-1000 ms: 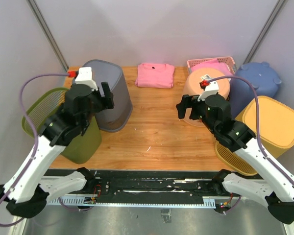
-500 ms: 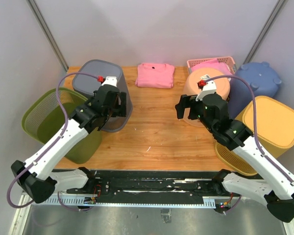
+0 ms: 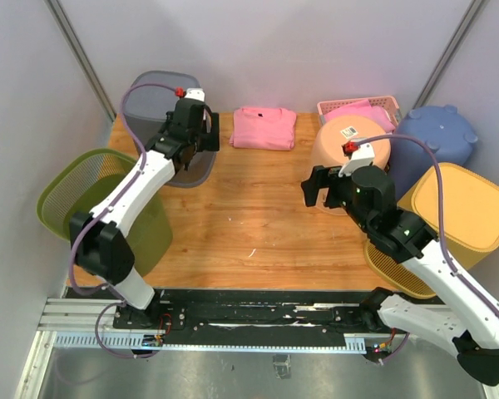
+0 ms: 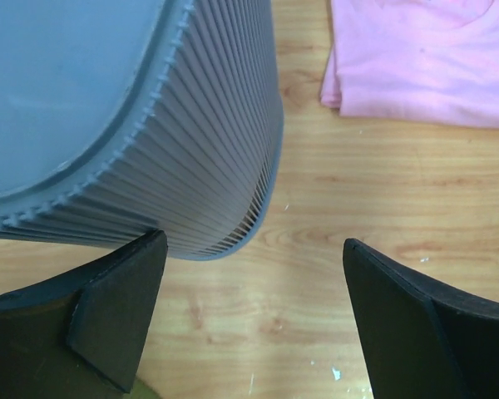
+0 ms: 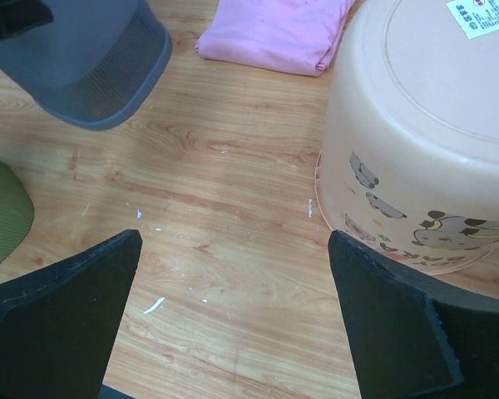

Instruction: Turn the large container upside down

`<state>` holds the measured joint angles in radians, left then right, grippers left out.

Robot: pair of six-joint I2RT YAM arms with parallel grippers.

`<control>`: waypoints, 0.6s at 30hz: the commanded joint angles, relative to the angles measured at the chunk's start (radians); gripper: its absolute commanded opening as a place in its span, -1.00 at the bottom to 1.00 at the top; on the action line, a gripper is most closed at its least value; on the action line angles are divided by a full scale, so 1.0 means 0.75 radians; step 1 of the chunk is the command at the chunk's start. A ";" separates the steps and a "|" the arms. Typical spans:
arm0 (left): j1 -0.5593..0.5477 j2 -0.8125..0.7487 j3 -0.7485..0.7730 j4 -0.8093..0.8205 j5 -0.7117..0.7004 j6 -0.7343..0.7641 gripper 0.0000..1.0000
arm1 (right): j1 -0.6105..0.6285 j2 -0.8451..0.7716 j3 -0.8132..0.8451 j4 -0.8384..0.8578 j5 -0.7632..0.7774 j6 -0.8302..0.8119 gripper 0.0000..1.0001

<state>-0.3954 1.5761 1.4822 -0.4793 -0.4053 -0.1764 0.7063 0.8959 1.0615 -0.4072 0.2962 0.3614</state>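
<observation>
Left end effector [image 4: 254, 320] - fingers [image 4: 116, 307] wide apart, gripping nothing, hanging over the desk [image 3: 258, 216] at the right-hand foot of the grey ribbed container [image 4: 108, 108]. The left finger sits just beside the container's lower wall; contact cannot be told. The grey ribbed container stands at the far-left corner of the desk, closed flat base up, wider rim down on the wood. A folded pink shirt [image 4: 424, 58] lies just to its right, apart from it.

Right end effector [image 5: 233, 332] - fingers also spread, over bare wood mid-desk, near the peach bucket [image 5: 416, 125], which stands base-up with a label on top. A green mesh basket [image 3: 91, 199] sits on the desk at its front left; a blue tub [image 3: 437, 141] and a yellow bin [image 3: 461, 212] are at the right.
</observation>
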 commanded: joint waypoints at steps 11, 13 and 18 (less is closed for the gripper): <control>-0.114 -0.404 0.167 -0.374 0.076 -0.097 0.87 | -0.005 -0.075 -0.024 -0.043 0.055 -0.019 0.95; -0.114 -0.505 0.151 -0.488 -0.015 -0.183 0.87 | -0.005 -0.058 -0.017 -0.023 0.041 -0.027 0.95; -0.115 -0.668 0.151 -0.703 -0.153 -0.299 0.87 | -0.005 -0.005 -0.001 0.013 -0.008 -0.035 0.95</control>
<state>-0.4839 1.1107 1.6039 -0.8104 -0.4122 -0.3035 0.7063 0.8696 1.0386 -0.4290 0.3134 0.3561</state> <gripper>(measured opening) 0.935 0.978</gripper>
